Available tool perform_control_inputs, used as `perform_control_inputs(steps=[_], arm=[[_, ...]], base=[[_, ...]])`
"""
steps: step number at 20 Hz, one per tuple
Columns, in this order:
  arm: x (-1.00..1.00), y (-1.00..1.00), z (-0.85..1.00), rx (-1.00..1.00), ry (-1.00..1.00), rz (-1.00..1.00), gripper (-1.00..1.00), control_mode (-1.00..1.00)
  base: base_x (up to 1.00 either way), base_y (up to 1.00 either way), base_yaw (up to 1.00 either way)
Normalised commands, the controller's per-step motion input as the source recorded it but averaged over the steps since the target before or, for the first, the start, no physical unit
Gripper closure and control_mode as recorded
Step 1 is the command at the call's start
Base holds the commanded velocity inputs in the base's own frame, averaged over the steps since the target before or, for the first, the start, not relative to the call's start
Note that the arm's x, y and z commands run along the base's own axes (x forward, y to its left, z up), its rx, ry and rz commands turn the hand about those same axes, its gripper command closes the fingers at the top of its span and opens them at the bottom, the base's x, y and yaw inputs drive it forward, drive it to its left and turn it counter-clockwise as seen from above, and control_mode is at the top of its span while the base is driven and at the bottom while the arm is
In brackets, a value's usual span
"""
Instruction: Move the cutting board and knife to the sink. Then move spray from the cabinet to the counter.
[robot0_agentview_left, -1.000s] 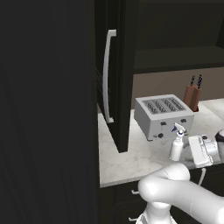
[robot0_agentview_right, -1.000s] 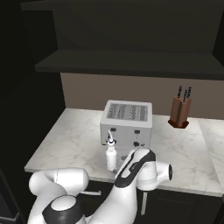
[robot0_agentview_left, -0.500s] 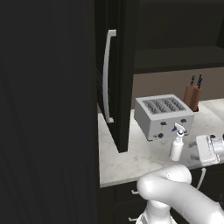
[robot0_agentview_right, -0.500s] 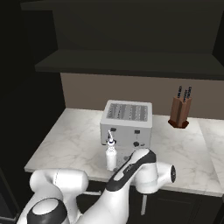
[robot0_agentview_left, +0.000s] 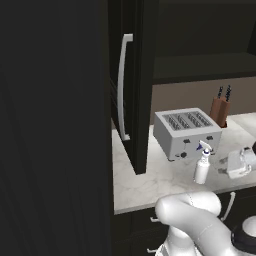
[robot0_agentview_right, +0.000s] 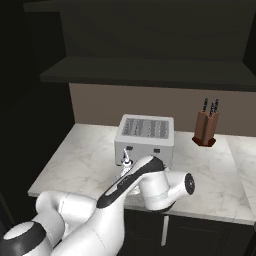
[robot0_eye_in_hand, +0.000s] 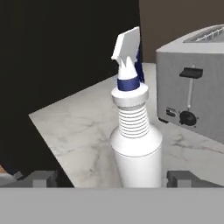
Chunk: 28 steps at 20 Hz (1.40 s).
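Note:
The spray (robot0_eye_in_hand: 133, 135), a white bottle with a blue-and-white trigger nozzle, stands upright on the marble counter (robot0_agentview_left: 150, 186) just in front of the toaster. In the left base view the spray (robot0_agentview_left: 202, 167) has my gripper (robot0_agentview_left: 225, 167) close on its right. The hand view looks straight at the bottle, and my gripper (robot0_eye_in_hand: 111, 178) is open, its fingertips (robot0_eye_in_hand: 41, 178) set wide to either side of the bottle's base without touching it. My forearm covers most of the spray (robot0_agentview_right: 126, 161) in the right base view. The black cabinet (robot0_agentview_left: 137, 75) door stands open at the left. The cutting board, knife and sink are out of view.
A silver toaster (robot0_agentview_left: 186, 132) sits behind the bottle. A brown knife block (robot0_agentview_left: 221, 107) with black-handled knives stands at the back wall, right of the toaster. The cabinet door's edge with its silver bar handle (robot0_agentview_left: 122, 85) juts over the counter's left end. A dark shelf (robot0_agentview_right: 150, 75) hangs overhead.
The hand has eased slightly rightward, away from the spray, jaws still wide. My forearm has swung up in the right base view and now covers the bottle. The spray has not moved.

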Motion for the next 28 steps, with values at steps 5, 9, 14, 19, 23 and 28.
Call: perform_control_inputs(steps=[5, 9, 14, 19, 23, 28], arm=[[-0.24, 0.02, 0.49, -0.05, 0.03, 0.00, -1.00, -1.00], [-0.19, 0.07, 0.47, -0.04, 0.12, 0.00, -1.00, -1.00], [-0.13, 0.11, 0.34, -0.01, 0.05, -0.03, -1.00, -1.00], [-0.21, 0.15, 0.28, 0.00, 0.01, -0.24, -1.00, -1.00], [-0.25, 0.21, 0.19, 0.00, -0.06, -0.28, -1.00, -1.00], [-0.15, 0.26, 0.18, -0.08, -0.07, -0.21, -1.00, -1.00]], base=[[0.00, 0.00, 0.00], [0.00, 0.00, 0.00], [0.00, 0.00, 0.00], [0.00, 0.00, 0.00], [0.00, 0.00, 0.00], [0.00, 0.00, 0.00]])
